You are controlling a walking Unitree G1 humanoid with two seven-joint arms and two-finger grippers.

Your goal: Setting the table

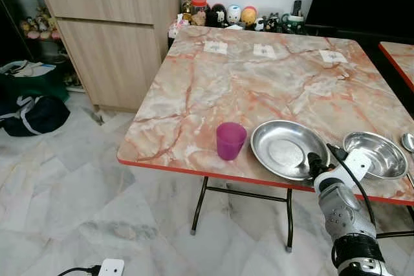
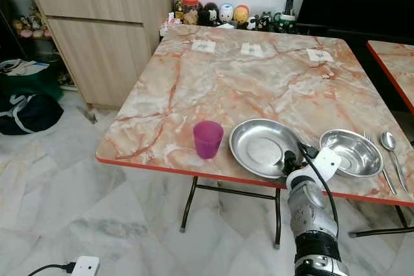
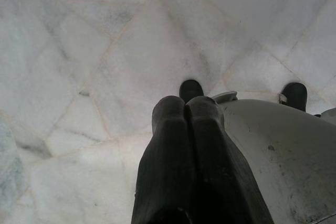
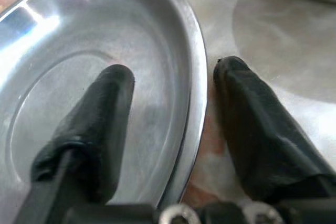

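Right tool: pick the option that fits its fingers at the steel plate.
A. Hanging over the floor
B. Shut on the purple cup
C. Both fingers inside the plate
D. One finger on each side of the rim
D: the right tool is open, its fingers straddling the steel plate rim.

- my right gripper (image 4: 170, 85): fingertips visible at the steel plate's rim in the head views.
- steel plate (image 4: 105, 35): cut off by the wrist picture's edges; near rim partly hidden by my wrist in the head views.
- steel bowl (image 1: 375, 154): near-left rim hidden behind my wrist.
- spoon (image 1: 408, 141): cut off at the picture's edge in the left eye view.
- paper slips (image 2: 204, 46): print too small to read.
- figurines (image 2: 226, 13): too small to tell apart.
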